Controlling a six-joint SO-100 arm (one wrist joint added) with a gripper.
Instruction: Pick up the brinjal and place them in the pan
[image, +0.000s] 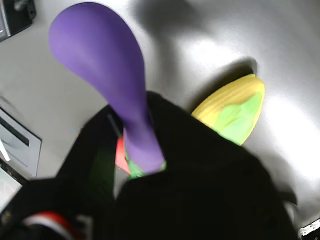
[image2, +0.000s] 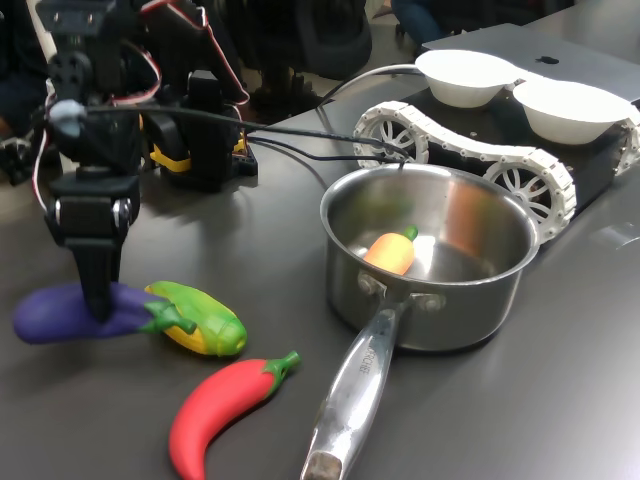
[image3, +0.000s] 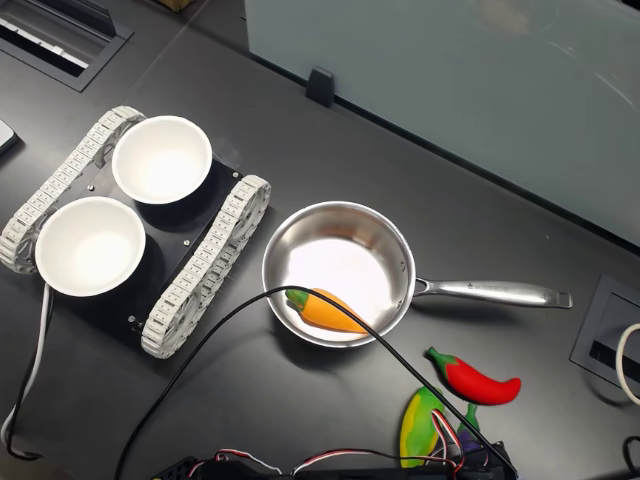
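The purple brinjal (image: 107, 75) runs between my black fingers (image: 200, 165), which close around its narrow neck near the green cap. In the first exterior view my gripper (image2: 100, 298) comes straight down onto the brinjal (image2: 55, 313) at the first exterior view's left; I cannot tell whether it rests on the table or is just off it. The steel pan (image2: 480, 300) stands to the right, its long handle (image2: 350, 395) pointing forward, with an orange toy carrot (image2: 392, 252) inside. The second exterior view shows the pan (image3: 385, 240) and only a sliver of brinjal (image3: 470, 432) at the bottom edge.
A yellow-green toy corn (image2: 205, 320) lies against the brinjal's stem end, and a red chili (image2: 225, 402) lies in front of it. A tracked vehicle (image2: 470, 150) carrying two white bowls (image2: 470, 75) sits behind the pan. Black cables (image2: 300, 135) run across the table toward the tracked vehicle.
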